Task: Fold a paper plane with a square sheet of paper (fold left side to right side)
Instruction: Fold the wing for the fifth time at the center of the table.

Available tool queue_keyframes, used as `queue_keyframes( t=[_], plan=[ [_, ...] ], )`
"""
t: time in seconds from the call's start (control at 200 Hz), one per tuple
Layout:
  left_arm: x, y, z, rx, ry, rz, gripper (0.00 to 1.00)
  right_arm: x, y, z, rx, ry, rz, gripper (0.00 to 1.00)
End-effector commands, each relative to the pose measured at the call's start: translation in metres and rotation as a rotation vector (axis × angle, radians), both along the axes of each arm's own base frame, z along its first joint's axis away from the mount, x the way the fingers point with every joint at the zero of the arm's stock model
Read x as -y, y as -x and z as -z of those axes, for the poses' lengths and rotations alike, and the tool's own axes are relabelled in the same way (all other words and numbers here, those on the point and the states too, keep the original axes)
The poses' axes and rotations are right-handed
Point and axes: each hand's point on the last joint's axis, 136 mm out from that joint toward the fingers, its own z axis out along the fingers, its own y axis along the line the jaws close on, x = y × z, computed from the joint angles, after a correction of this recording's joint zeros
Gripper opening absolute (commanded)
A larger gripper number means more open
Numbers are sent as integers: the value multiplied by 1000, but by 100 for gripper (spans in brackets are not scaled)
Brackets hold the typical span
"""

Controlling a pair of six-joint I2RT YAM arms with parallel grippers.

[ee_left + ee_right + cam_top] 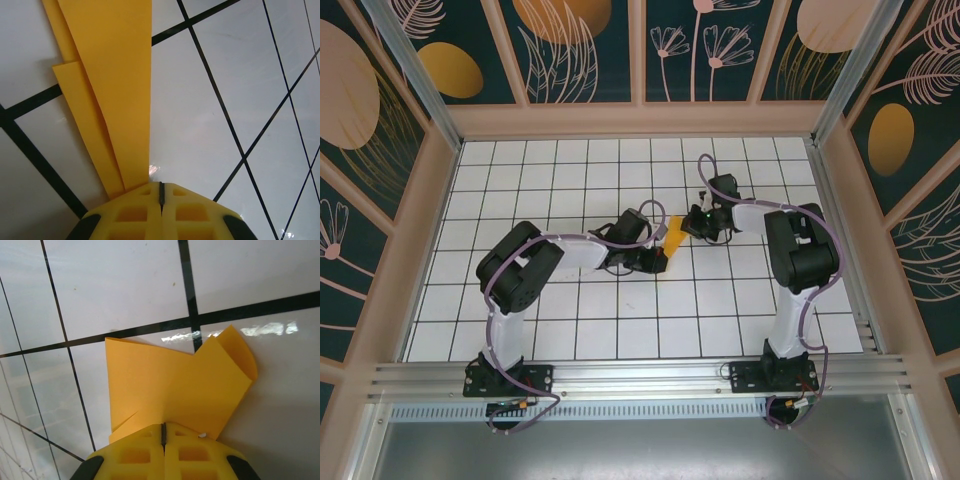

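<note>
Tapering, layered, smooth orange paper plane (125, 75)

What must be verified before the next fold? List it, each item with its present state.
1. Left gripper shut: ok.
2. Right gripper shut: ok.
3. Folded bright orange paper sheet on the white gridded table, between both grippers: ok.
4. Paper flaps flat: not ok, one corner curls up.
5. Left gripper at the paper's narrow end: ok.
6. Paper pinned firmly: cannot tell.
</note>
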Motion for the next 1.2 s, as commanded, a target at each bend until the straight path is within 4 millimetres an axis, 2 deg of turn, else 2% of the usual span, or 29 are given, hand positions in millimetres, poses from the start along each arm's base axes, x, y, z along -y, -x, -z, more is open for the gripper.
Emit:
queue_keyframes(
  t=[0.0, 0.145, 0.285, 0.375, 0.525, 0.626, 0.726, 0.821, 0.921, 0.996, 1.091, 1.196],
  plan=[
    [-20, 16, 27, -64, -82, -10, 0, 21, -10, -9, 44, 51, 34, 0],
    [-25, 22, 40, -86, -98, -11, 0, 29, -23, -10, 58, 18, 43, 0],
    [-26, 25, 42, -92, -90, -12, 0, 39, -35, -15, 75, 21, 52, 0],
    [-23, 24, 33, -80, -68, -9, 0, 42, -39, -30, 113, 27, 54, 1],
    [-11, 17, 2, -43, 3, 3, 0, 54, -35, -58, 169, 83, 84, 11],
    [-5, 12, -19, -12, 45, 6, 1, 64, -27, -72, 191, 124, 113, 15],
    [-2, 8, -34, 16, 66, 4, 1, 61, -13, -87, 218, 94, 109, 18],
    [-2, 6, -33, 21, 55, 4, 2, 46, 5, -99, 239, 30, 77, 18],
    [-1, 7, -31, 15, 60, 2, 2, 34, 25, -101, 231, 11, 42, 18],
    [-1, 6, -42, 30, 81, -2, 8, 36, 40, -100, 231, 14, 50, 19],
    [-8, 3, -59, 80, 72, -28, 17, 50, 54, -101, 231, 49, 107, 34],
    [-23, -5, -78, 157, 39, -91, 31, 50, 68, -97, 189, 43, 134, 38]
  ],
)
